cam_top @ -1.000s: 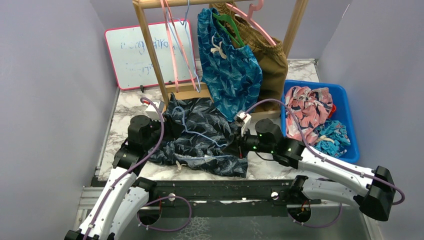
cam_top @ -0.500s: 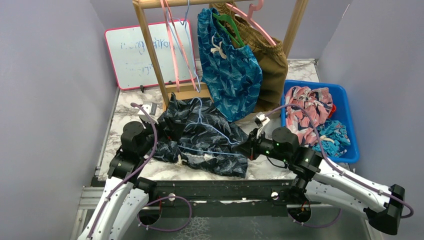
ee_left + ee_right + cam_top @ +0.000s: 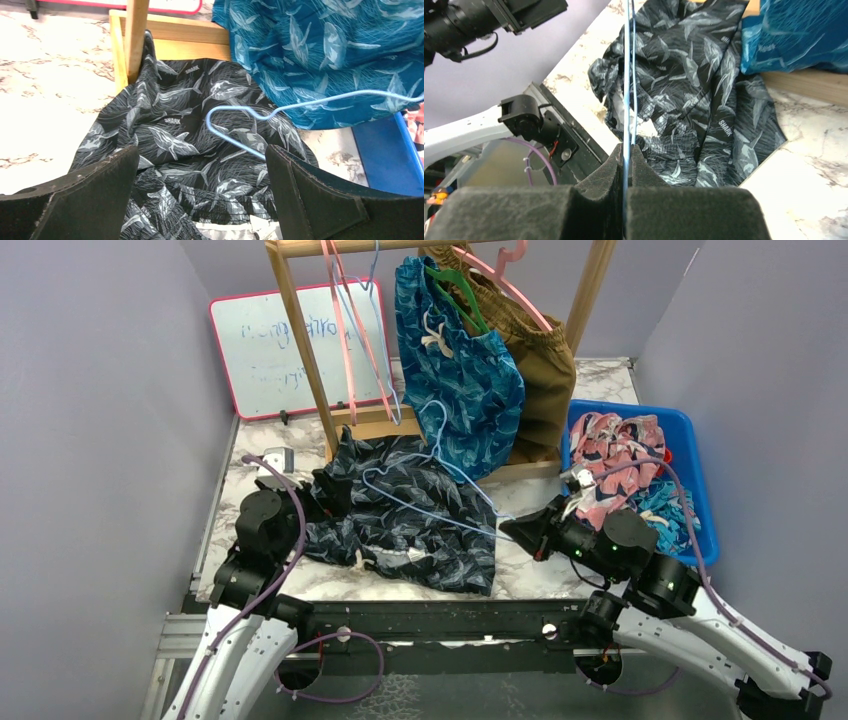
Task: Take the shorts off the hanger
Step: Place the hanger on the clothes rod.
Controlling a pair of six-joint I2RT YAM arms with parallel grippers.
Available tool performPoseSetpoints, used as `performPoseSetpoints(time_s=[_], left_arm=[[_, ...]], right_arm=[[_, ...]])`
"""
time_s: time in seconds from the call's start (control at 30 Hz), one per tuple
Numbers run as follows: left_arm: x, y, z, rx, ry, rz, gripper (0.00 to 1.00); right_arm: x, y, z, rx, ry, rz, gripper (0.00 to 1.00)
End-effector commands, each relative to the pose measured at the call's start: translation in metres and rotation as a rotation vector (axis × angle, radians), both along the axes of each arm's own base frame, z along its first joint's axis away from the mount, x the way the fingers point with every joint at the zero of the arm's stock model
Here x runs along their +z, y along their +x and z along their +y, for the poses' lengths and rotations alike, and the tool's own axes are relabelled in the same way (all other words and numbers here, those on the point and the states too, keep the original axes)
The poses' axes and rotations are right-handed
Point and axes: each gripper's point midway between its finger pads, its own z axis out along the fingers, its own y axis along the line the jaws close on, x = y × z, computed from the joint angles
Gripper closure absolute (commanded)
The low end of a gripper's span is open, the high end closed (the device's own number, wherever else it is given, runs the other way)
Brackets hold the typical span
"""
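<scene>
Blue bin (image 3: 697,465) — pink shorts (image 3: 620,455), teal shorts (image 3: 680,502) inside | right gripper (image 3: 626,150) clamps hanger (image 3: 628,100) | left gripper (image 3: 201,160) wide open — empty

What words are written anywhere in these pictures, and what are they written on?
"SHARK": printed in small white letters, more than once, on the black shorts among the shark pictures.
Blue handwriting on the whiteboard: too blurred to read.
No other words or numbers can be made out.
</scene>
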Motion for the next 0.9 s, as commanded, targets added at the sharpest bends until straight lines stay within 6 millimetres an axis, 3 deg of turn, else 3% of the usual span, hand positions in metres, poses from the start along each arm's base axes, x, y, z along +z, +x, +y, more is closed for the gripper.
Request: performPoseSetpoints(time_s=[0.0, 0.17, 0.43, 0.57, 0.87], left_arm=[[0.000, 0.006, 0.019, 0.100, 0.034, -0.012, 0.01], [-0.004, 0.006, 0.035, 0.186, 0.064, 0.008, 0.01], [-0.007, 0.006, 0.028, 0.145, 0.069, 0.027, 0.01], [-0.009, 0.006, 0.028, 0.144, 0.069, 0.032, 0.01], [-0.012, 0.005, 0.026, 0.135, 0.065, 0.041, 0.01]], right_arm=[[0.025, 0.009, -0.018, -0.080, 0.002, -0.075, 0.99], [0.060, 0.023, -0.022, -0.127, -0.005, -0.213, 0.99], [0.125, 0.054, -0.003, -0.167, -0.009, -0.445, 0.99], [0.158, 0.076, -0.010, -0.293, -0.003, -0.540, 0.99], [0.210, 0.110, 0.010, -0.380, -0.047, -0.699, 0.99]])
